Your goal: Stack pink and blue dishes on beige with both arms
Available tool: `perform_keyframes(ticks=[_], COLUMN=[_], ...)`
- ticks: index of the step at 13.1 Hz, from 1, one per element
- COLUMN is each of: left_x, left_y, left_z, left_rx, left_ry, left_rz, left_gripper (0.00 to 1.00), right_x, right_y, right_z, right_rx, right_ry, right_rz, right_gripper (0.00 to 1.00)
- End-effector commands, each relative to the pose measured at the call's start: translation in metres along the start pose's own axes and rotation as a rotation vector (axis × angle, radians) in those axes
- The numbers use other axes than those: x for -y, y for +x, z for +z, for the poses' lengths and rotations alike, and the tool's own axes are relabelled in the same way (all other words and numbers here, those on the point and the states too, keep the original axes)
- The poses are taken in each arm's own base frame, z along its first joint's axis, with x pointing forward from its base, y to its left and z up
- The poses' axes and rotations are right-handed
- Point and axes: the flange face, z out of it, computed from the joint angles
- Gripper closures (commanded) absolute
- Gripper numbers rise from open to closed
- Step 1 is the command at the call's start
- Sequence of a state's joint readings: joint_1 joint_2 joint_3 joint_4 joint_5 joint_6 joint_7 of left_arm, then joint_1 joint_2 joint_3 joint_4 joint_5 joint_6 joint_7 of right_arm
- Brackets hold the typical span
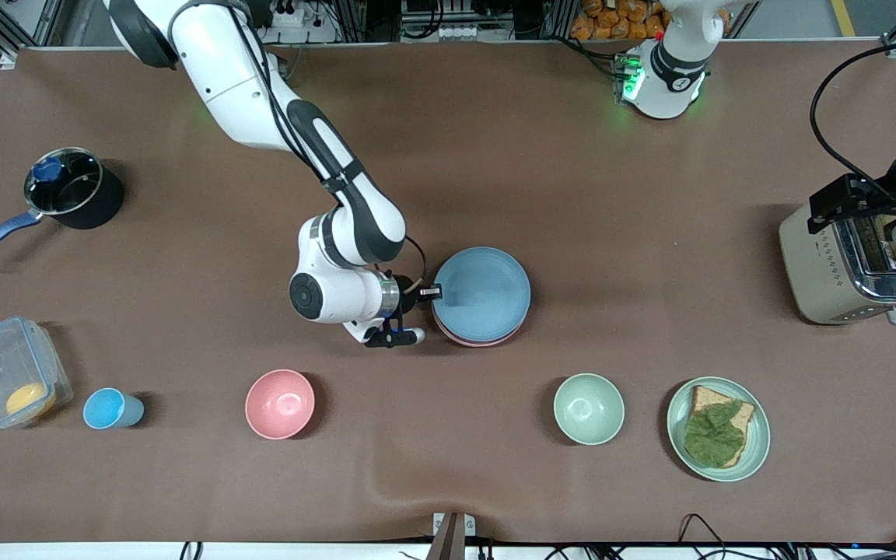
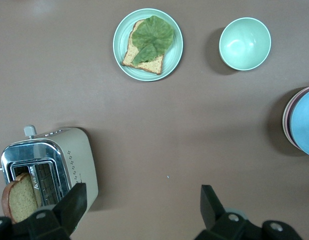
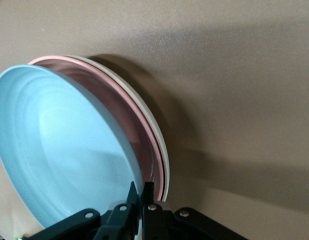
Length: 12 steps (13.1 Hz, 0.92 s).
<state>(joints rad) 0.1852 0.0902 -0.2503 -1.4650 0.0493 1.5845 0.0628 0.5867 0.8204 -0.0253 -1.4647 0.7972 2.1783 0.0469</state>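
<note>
The light blue plate (image 1: 483, 294) lies on top of the pale pink plate (image 1: 473, 340) near the table's middle. My right gripper (image 1: 427, 292) is shut on the blue plate's rim at the end toward the right arm. In the right wrist view that gripper (image 3: 143, 192) pinches the blue plate (image 3: 59, 150), which tilts up from the pink plate (image 3: 137, 130). The beige plate (image 3: 155, 131) shows as a thin cream rim under the pink one. My left gripper (image 1: 862, 204) hangs open over the toaster (image 1: 837, 272), with nothing between its fingers (image 2: 73, 201).
A pink bowl (image 1: 280, 403), a green bowl (image 1: 589, 408) and a green plate with bread and a leaf (image 1: 719, 428) stand nearer the front camera. A blue cup (image 1: 110, 408), a clear box (image 1: 11, 372) and a saucepan (image 1: 71, 190) stand at the right arm's end.
</note>
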Motion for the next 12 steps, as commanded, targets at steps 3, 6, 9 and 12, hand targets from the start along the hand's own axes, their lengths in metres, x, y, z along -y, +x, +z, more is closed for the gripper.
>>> perform_keyframes(ticks=[3, 6, 9, 12], left_x=[0.003, -0.006, 0.008, 0.012], left_y=[-0.005, -0.005, -0.013, -0.018], left_z=[-0.007, -0.010, -0.021, -0.026], left_rx=[0.012, 0.008, -0.009, -0.010], left_ry=[0.011, 0.006, -0.009, -0.019], left_rz=[-0.014, -0.064, -0.137, -0.157], left_gripper=[0.00, 0.00, 0.00, 0.00], right_x=[0.002, -0.012, -0.041, -0.083], right_y=[0.010, 0.018, 0.027, 0.031], right_z=[-0.017, -0.033, -0.074, -0.133], right_rx=[-0.026, -0.028, 0.023, 0.072], right_ry=[0.018, 0.024, 0.045, -0.026], right_rz=[-0.010, 0.012, 0.051, 0.055], right_gripper=[0.00, 0.00, 0.00, 0.00])
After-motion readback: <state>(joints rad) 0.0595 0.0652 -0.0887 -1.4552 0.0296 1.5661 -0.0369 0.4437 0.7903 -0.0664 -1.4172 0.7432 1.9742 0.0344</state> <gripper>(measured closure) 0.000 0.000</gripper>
